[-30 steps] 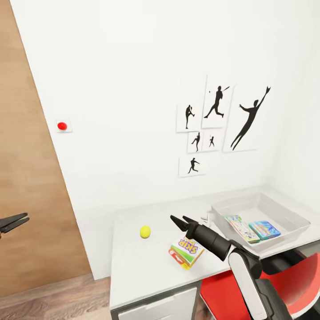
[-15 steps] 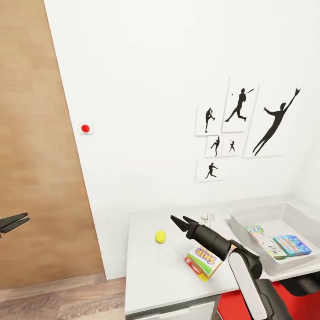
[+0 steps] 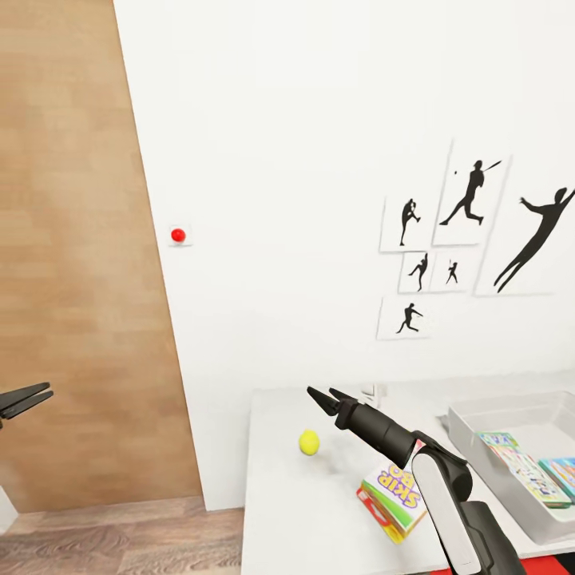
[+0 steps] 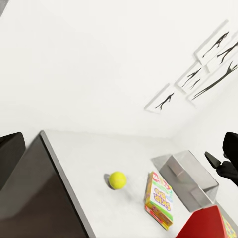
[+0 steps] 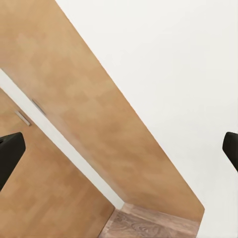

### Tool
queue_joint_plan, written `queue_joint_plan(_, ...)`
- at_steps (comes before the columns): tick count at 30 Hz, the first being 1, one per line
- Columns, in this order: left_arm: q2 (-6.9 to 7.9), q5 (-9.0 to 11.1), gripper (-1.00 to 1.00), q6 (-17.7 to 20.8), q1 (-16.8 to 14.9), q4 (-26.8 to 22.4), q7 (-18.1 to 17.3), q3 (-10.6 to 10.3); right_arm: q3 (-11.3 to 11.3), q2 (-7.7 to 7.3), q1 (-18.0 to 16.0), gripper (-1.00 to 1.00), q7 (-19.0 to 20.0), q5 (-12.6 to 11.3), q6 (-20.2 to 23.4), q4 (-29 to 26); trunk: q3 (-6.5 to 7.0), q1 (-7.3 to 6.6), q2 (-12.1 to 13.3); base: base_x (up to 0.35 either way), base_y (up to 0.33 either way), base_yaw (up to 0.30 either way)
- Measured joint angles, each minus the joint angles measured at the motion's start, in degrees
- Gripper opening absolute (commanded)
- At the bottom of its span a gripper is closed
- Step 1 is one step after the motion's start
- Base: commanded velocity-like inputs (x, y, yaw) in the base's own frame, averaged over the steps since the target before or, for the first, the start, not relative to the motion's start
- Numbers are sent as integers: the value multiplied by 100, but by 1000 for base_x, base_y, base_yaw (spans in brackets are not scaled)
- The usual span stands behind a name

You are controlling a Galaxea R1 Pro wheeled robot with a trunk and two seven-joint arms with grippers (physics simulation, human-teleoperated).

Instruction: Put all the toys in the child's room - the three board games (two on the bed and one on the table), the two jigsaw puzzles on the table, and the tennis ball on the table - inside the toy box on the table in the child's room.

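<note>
head: right gripper (image 3: 326, 395) open, empty, hung above table (image 3: 319, 511) near tennis ball (image 3: 309, 442); Skip-Bo box (image 3: 393, 497) beside toy box (image 3: 511, 447), probably awaiting loading | left wrist: ball (image 4: 117, 180) left of Skip-Bo box (image 4: 158, 197) | right wrist: wardrobe door (image 5: 74, 119), fingers spread | left gripper (image 3: 25, 399) nearly closed, empty

1. Tennis ball (image 3: 309, 442) on table (image 3: 295, 511), left of Skip-Bo box (image 3: 392, 497).
2. Toy box (image 3: 479, 426) at table's right end, two game boxes (image 3: 527, 471) inside.
3. Prints (image 3: 471, 239) on wall above table.
4. Wardrobe door (image 3: 72, 263) left of table.
</note>
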Motion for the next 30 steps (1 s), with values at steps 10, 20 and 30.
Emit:
queue_joint_plan(10, -1, 0, 100, 0, 0, 0, 0, 0, -2, 2, 1, 100, 3, 2, 1, 0, 2, -2, 0, 137, 0, 7)
queue_joint_plan(20, -2, -2, 100, 0, 0, 1, 0, -2, -2, -1, 1, 100, 6, -1, 8, 0, -45, 0, 0, 104, -45, 0)
queue_joint_plan(30, -2, -9, 100, 0, 0, 0, 0, 1, -5, 6, 1, 100, -25, 1, -17, 6, -73, 0, 0, 112, 5, 0)
